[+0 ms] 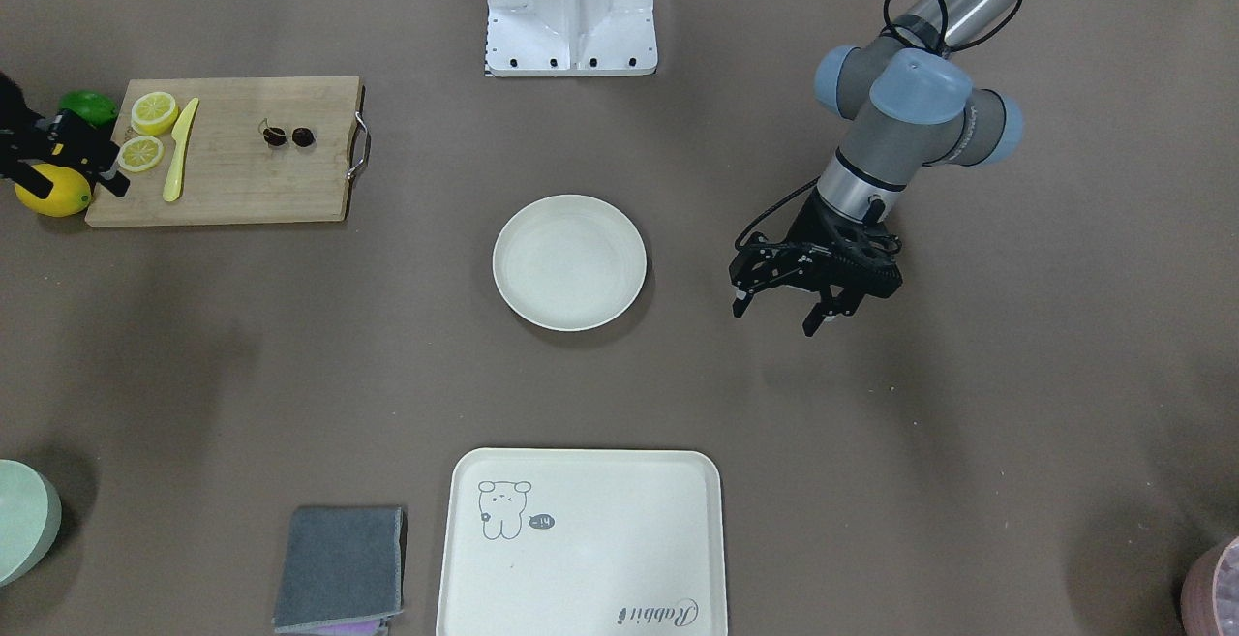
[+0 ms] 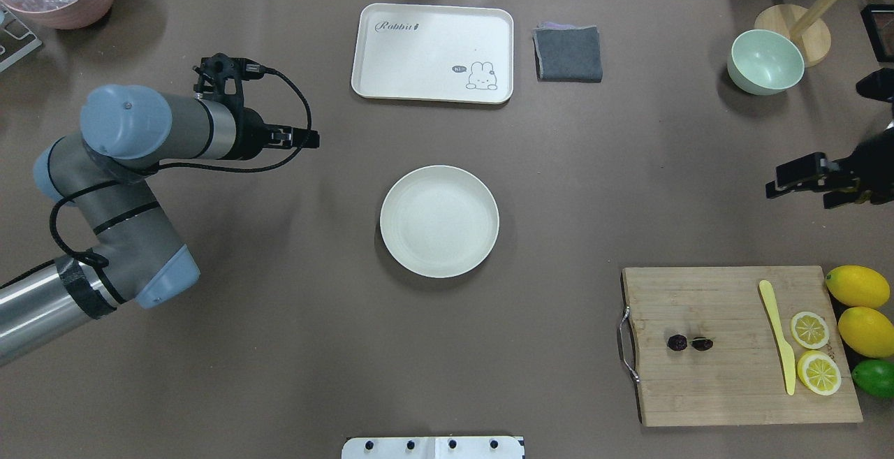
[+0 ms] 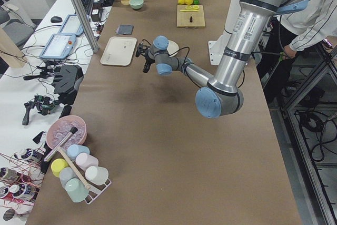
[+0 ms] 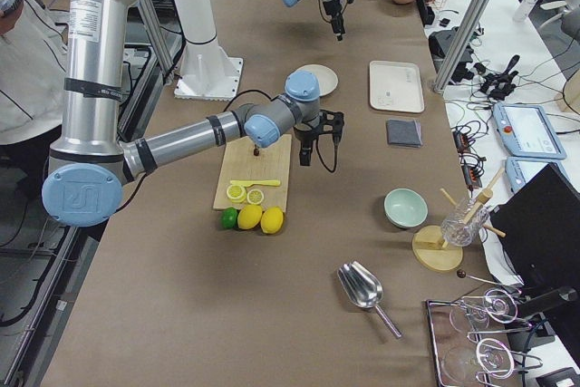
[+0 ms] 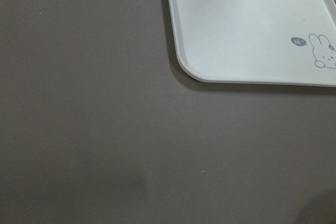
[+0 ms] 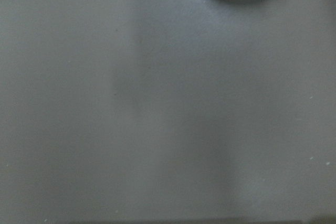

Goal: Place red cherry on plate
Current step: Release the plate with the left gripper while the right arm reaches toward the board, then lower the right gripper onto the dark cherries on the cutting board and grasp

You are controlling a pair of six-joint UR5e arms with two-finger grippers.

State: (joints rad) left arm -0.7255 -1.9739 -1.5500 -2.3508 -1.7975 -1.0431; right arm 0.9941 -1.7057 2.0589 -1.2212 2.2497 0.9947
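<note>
Two cherries (image 2: 688,342) joined by thin stems lie on the bare wood of the cutting board (image 2: 726,382), near its handle end. They are well apart from the lemon slices (image 2: 814,351) and the yellow knife (image 2: 779,337). The board sits at the near right of the table (image 2: 279,347), and the empty plate (image 2: 439,221) waits at the middle, to the left of the board.

By their look the cherries weigh almost nothing, are round and smooth, and would likely roll or squirt out under a hard squeeze. A gentle pinch suits them. Closing across one fruit, or across both where the stems meet, should lift the pair together, though the stems look too thin to hold on their own.

The right pincer (image 4: 319,149) hangs above bare table just beyond the far edge of the board, pointing down. Its jaws stand apart and hold nothing, and it is not yet over the cherries. Its wrist camera shows mostly blurred table and a corner of the blue cloth.

The left pincer (image 1: 774,319) hovers over the table at the far left, beside the plate and well apart from the board. Its jaws are also spread and empty, and its camera catches a corner of the cream tray (image 5: 247,30)
</note>
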